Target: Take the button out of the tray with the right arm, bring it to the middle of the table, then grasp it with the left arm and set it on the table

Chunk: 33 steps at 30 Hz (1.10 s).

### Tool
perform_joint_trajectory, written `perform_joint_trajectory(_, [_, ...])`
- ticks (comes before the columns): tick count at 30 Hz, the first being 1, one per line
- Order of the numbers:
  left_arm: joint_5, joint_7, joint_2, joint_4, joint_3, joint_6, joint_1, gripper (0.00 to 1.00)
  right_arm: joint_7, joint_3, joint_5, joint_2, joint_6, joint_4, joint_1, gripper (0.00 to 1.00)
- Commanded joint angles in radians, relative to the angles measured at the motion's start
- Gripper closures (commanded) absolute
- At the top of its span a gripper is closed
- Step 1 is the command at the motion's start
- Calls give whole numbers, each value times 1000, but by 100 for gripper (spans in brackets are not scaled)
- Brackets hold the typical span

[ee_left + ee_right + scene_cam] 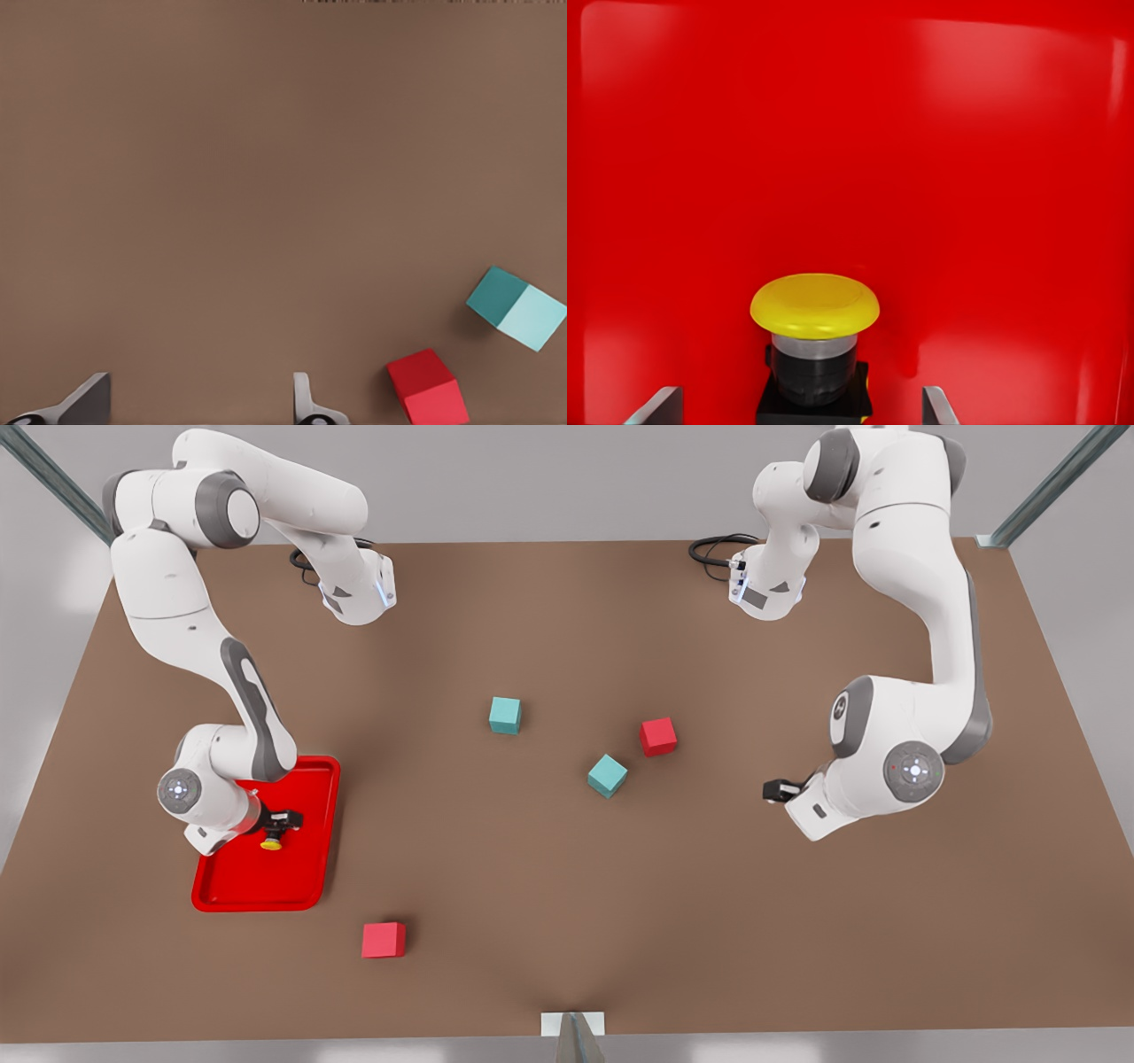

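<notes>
The button (pixel 271 841) has a yellow cap and a dark body and lies on its side in the red tray (pixel 257 881) at the front view's left. My right gripper (pixel 282 821) hangs low over the tray, right at the button. In the right wrist view the button (pixel 815 341) sits between the spread fingertips of the right gripper (pixel 802 409), which is open and clear of its sides, with the tray (pixel 939 177) floor behind it. My left gripper (pixel 775 790) waits open above the brown table (pixel 532 886) at the front view's right. The left wrist view shows the left gripper (pixel 195 409) holding nothing.
Two teal cubes (pixel 505 715) (pixel 607 775) and a red cube (pixel 658 736) lie near the table's middle. Another red cube (pixel 384 939) lies near the front edge, beside the tray. The left wrist view shows a red cube (pixel 428 387) and a teal cube (pixel 516 308).
</notes>
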Motion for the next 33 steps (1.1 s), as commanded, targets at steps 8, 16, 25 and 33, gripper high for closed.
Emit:
perform_joint_trajectory(8, [1, -17, -7, 4, 0, 4, 0, 0, -50, 1, 2, 1, 15, 0, 2, 17])
perform_joint_trajectory(16, [1, -17, -3, 2, 0, 15, 0, 0, -40, -1, 2, 2, 8, 0, 7, 47])
perform_joint_trajectory(25, [3, -16, -1, 7, 0, 17, -2, 0, -200, 160, -28, -125, -396, 199, 62, 51])
perform_joint_trajectory(33, [14, -17, 11, 2, 9, 21, -2, 0, -197, 413, -162, 152, -508, 788, 471, 51])
